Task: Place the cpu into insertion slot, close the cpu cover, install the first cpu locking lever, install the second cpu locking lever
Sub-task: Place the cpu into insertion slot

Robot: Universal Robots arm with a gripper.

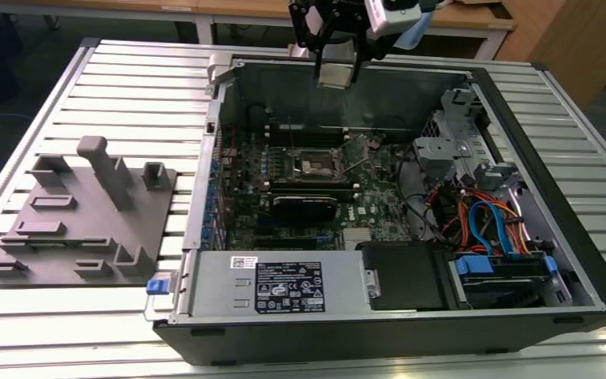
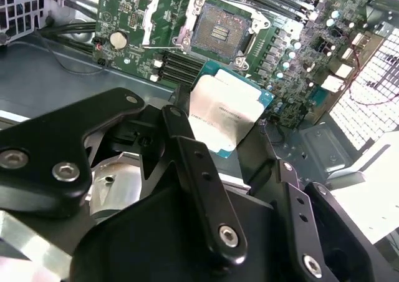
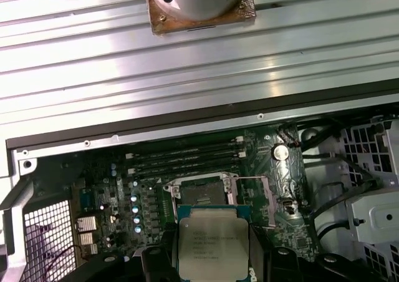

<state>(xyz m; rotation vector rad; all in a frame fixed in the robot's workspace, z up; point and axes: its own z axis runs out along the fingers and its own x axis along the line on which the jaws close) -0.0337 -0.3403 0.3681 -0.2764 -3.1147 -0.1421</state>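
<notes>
My gripper point(image 1: 337, 67) clenched on cpu point(image 2: 224, 116), held high above computer case point(image 1: 282, 341); insertion slot point(image 2: 221, 32) dark centre exposed; cpu cover point(image 2: 151, 17) seemingly swung open beside it.

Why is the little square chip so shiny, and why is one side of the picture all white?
Second wrist view: light bounces off the metal top of the cpu, and the grille washes out white. First wrist view: the cpu looks duller. Exterior view: the slatted table is bright, the computer case shadowy inside.
</notes>
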